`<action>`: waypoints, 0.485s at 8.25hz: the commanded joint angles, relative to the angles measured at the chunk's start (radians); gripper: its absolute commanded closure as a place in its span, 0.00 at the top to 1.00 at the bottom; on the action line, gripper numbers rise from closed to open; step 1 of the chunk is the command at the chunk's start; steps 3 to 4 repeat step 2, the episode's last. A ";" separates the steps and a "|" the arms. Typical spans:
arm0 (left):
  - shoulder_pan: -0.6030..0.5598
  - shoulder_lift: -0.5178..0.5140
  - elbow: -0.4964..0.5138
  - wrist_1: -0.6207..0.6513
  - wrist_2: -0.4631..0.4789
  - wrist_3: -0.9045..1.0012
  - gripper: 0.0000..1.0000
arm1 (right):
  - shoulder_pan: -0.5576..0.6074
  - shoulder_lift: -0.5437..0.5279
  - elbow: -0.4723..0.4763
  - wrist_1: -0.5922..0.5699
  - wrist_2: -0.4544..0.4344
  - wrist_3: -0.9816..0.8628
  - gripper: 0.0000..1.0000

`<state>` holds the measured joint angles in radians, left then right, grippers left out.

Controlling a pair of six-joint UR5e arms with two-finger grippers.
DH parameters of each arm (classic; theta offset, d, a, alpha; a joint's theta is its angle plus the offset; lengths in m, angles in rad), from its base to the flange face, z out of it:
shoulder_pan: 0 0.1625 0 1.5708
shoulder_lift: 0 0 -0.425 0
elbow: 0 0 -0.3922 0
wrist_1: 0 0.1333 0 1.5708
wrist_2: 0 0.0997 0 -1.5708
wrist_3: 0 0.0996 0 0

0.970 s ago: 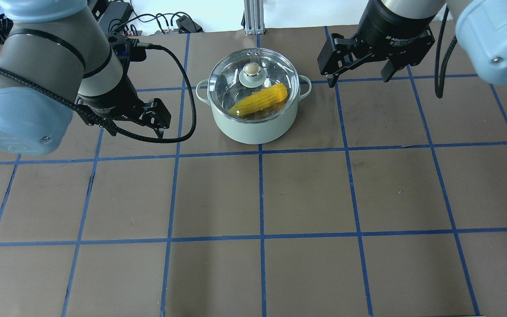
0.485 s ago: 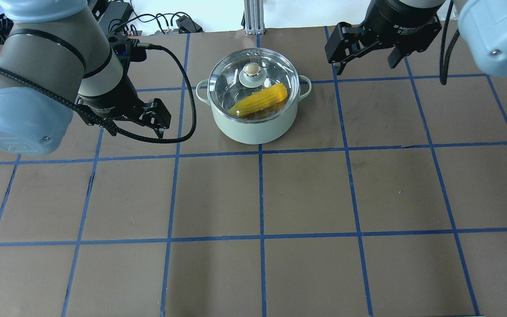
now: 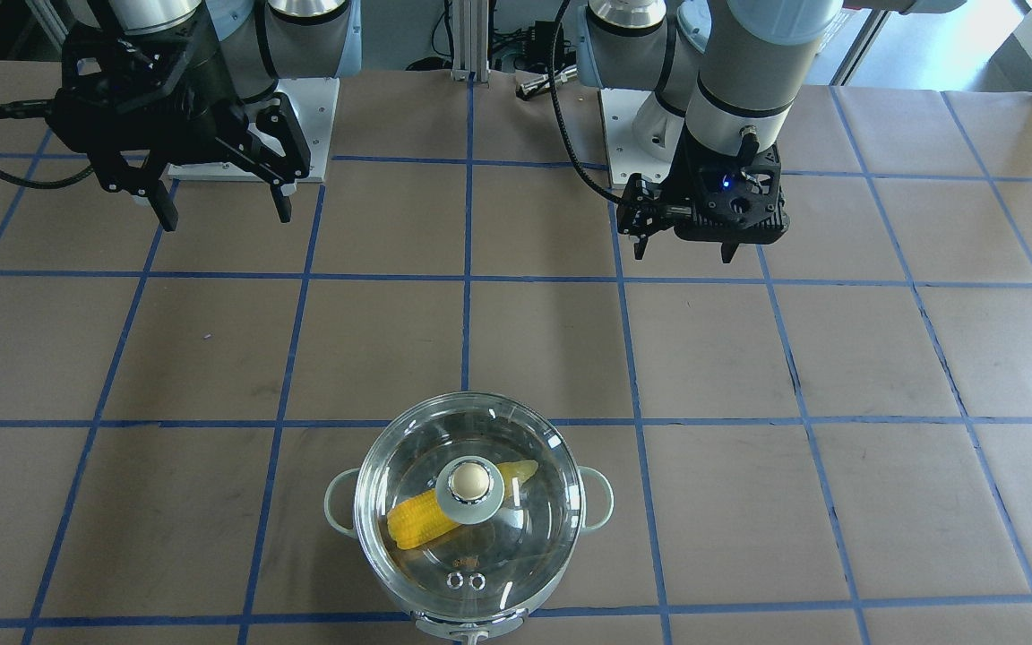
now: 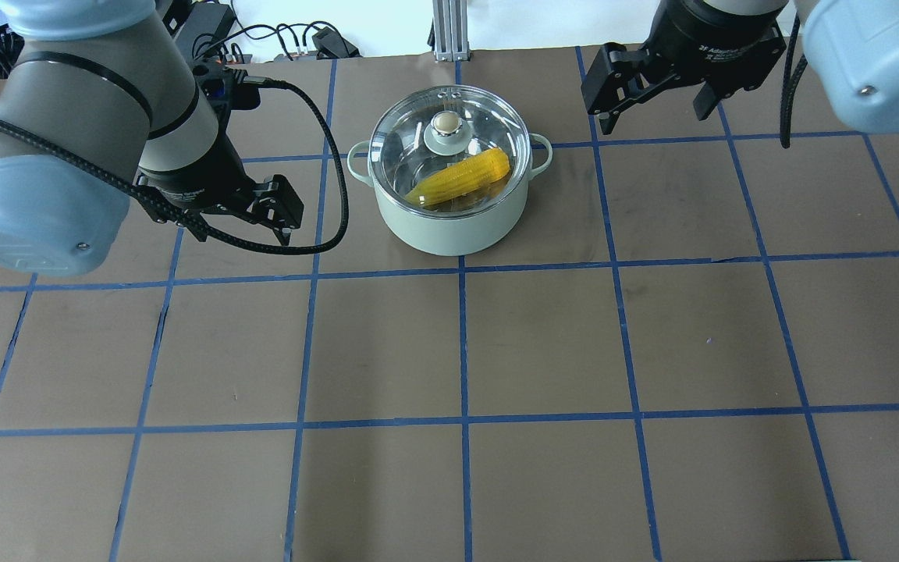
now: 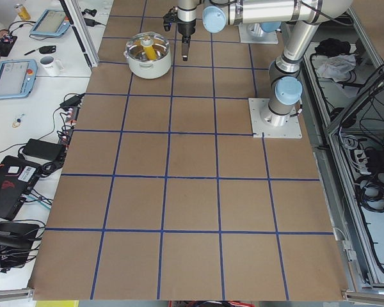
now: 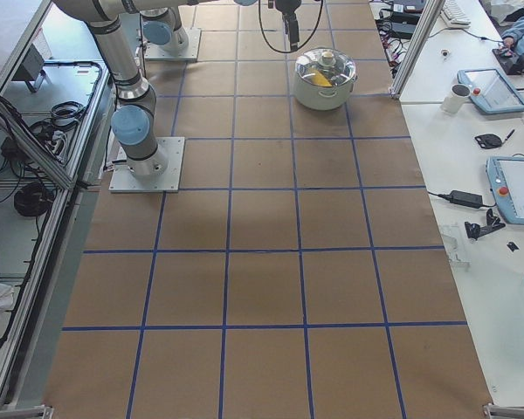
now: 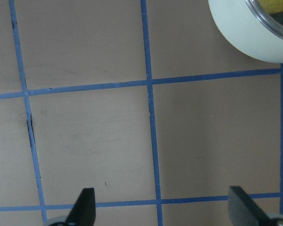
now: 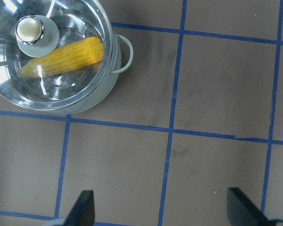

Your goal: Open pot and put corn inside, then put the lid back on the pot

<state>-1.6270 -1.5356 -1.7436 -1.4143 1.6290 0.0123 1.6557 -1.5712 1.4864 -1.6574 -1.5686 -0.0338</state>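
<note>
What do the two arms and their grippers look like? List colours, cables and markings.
The left arm and right arm are grey tubes with pale blue joint caps. The left gripper and right gripper are black, two-fingered. A black braided cable loops off the left wrist; white lettering marks the right gripper.
</note>
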 commanded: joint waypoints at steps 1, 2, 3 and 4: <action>0.001 0.000 -0.001 0.000 0.000 0.000 1.00 | 0.000 -0.001 0.006 0.004 0.002 -0.003 1.00; -0.001 0.000 -0.001 0.000 0.000 0.000 1.00 | 0.000 -0.001 0.006 0.004 0.002 -0.003 1.00; -0.001 0.000 -0.001 0.000 0.000 0.000 1.00 | 0.000 -0.001 0.006 0.004 0.002 -0.003 1.00; -0.001 0.000 -0.001 0.000 0.000 0.000 1.00 | 0.000 -0.001 0.006 0.004 0.002 -0.003 1.00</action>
